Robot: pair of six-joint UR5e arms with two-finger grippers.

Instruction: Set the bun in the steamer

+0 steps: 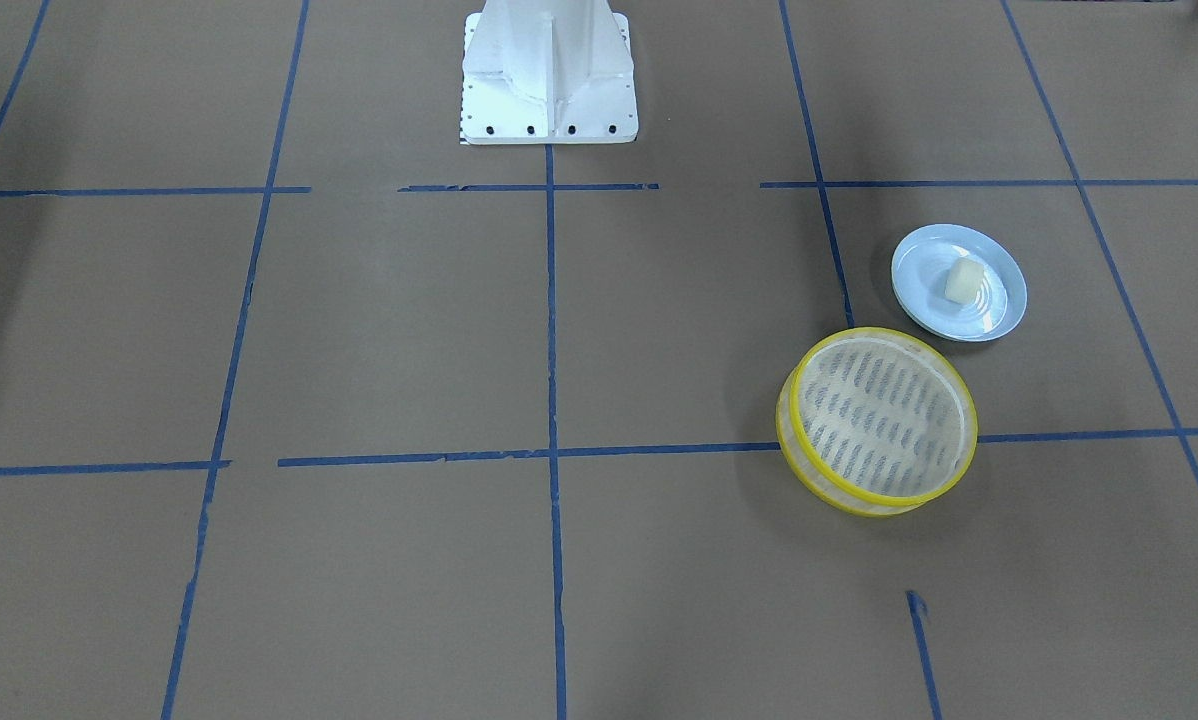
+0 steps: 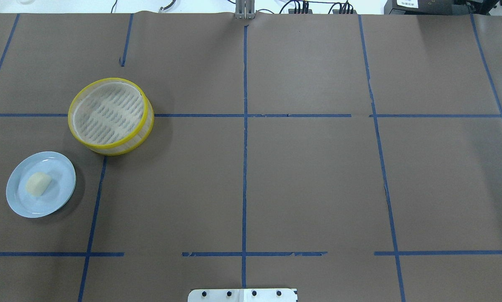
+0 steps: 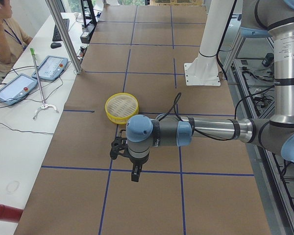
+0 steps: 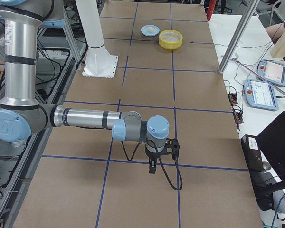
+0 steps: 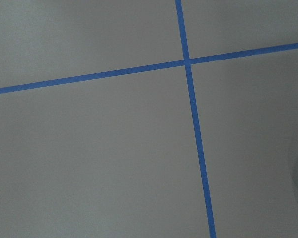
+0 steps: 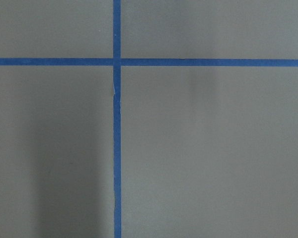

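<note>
Underneath, brown paper [image 2: 309,180], blue tape [image 2: 244,167].

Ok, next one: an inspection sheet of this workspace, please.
Surface: table under brown paper, gridded with blue tape.
Job's things: bun lies on the pale blue plate; steamer stands beside the plate, apart from it, with nothing inside.
Clutter: nothing seen.
Grippers: left gripper and right gripper hang above the paper, neither at the bun; open or shut cannot be told.
Cables: black cable loops off the right wrist, another off the left.
Surroundings: white pedestal, seated operator, teach pendants.
</note>
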